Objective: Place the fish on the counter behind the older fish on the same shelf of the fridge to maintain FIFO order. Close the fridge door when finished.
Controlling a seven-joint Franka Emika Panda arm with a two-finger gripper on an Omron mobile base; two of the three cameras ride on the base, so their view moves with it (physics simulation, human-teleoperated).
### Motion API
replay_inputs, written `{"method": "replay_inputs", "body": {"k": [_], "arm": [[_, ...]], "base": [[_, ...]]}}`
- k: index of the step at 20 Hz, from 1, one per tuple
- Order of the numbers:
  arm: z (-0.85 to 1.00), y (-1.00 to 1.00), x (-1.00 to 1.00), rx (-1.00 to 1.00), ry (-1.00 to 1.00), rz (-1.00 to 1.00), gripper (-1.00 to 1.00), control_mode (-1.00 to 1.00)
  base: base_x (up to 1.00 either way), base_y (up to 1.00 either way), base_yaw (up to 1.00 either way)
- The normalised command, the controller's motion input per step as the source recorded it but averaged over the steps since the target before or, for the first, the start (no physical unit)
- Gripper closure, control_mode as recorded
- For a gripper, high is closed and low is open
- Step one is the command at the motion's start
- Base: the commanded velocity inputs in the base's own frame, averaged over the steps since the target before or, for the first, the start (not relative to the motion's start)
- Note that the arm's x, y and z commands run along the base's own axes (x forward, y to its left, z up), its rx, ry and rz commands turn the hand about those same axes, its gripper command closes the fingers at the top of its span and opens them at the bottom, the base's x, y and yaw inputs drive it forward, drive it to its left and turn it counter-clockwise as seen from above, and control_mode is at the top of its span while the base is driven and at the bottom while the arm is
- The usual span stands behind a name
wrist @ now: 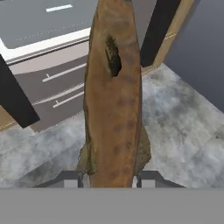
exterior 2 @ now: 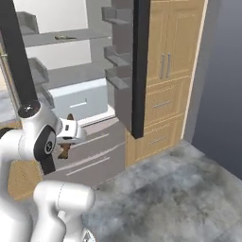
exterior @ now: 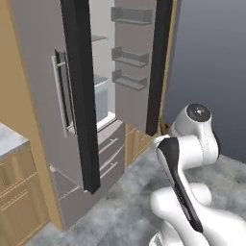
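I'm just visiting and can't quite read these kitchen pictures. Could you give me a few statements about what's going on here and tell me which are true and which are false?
1. The gripper is holding the brown fish. True: in the hand view the fish stands between the two fingertips.
2. Both fridge doors are closed. False: both stand open, and the shelves inside can be seen.
3. The brown fish already lies on a fridge shelf. False: it is still in the gripper, low in front of the fridge drawers.
4. Something small lies on the upper shelf in the right base view. True, though it is too small to identify.
5. The floor is wooden. False: it is mottled grey stone.
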Motion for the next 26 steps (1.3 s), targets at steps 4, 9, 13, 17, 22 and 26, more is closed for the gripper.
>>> {"method": "replay_inputs", "body": {"k": [4,9,13,17,22,26], "arm": [[0.00,0.00,0.00,0.00,0.00,0.00,1.00,1.00],[0.00,0.00,0.00,0.00,0.00,0.00,1.00,1.00],[0.00,0.00,0.00,0.00,0.00,0.00,1.00,1.00],[0.00,0.00,0.00,0.00,0.00,0.00,1.00,1.00],[0.00,0.00,0.00,0.00,0.00,0.00,1.00,1.00],[0.00,0.00,0.00,0.00,0.00,0.00,1.00,1.00]], "base": [[0.65,-0.82,0.51],[0.67,-0.90,0.34],[0.90,-0.42,0.15],[0.92,0.00,0.46],[0.78,-0.22,0.53],[0.77,-0.39,0.39]]}}
